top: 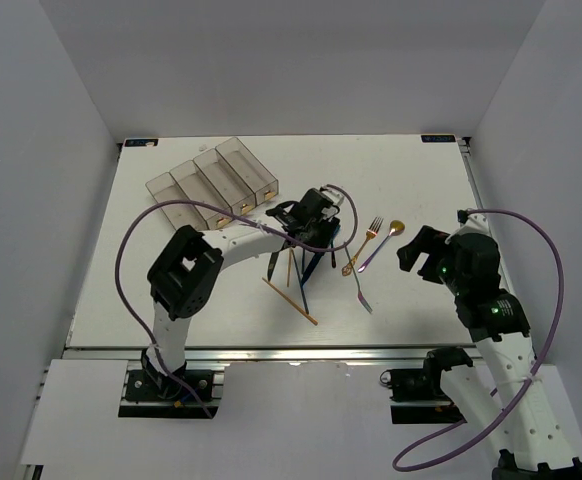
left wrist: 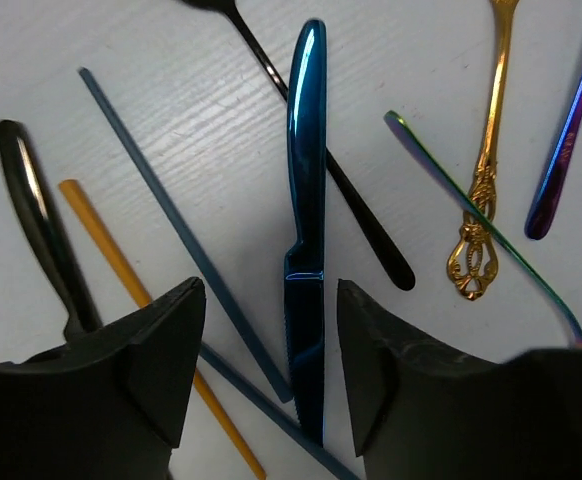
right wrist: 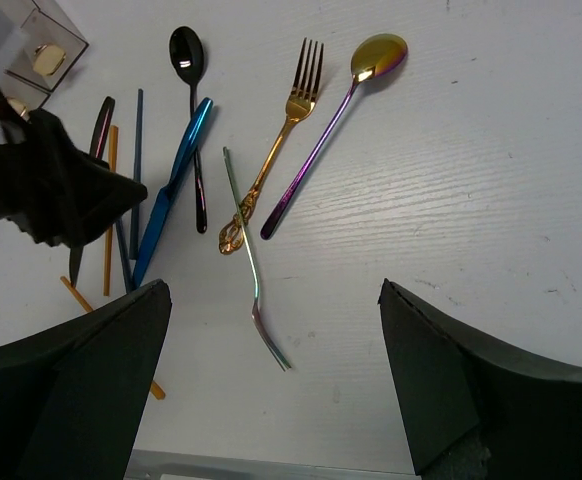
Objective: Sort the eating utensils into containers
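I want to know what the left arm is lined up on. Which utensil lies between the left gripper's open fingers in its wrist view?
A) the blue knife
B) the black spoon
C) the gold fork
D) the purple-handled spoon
A: in the left wrist view the blue knife runs straight into the gap between the open fingers of the left gripper, not yet gripped, while the gold fork lies off to one side.

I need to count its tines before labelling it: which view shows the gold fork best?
Right wrist: the gold fork lies whole there, with its tines separate and clear and its ornate handle included. Left wrist shows only the handle, with the tines cut off by the frame. Top external shows it whole but too small for detail.
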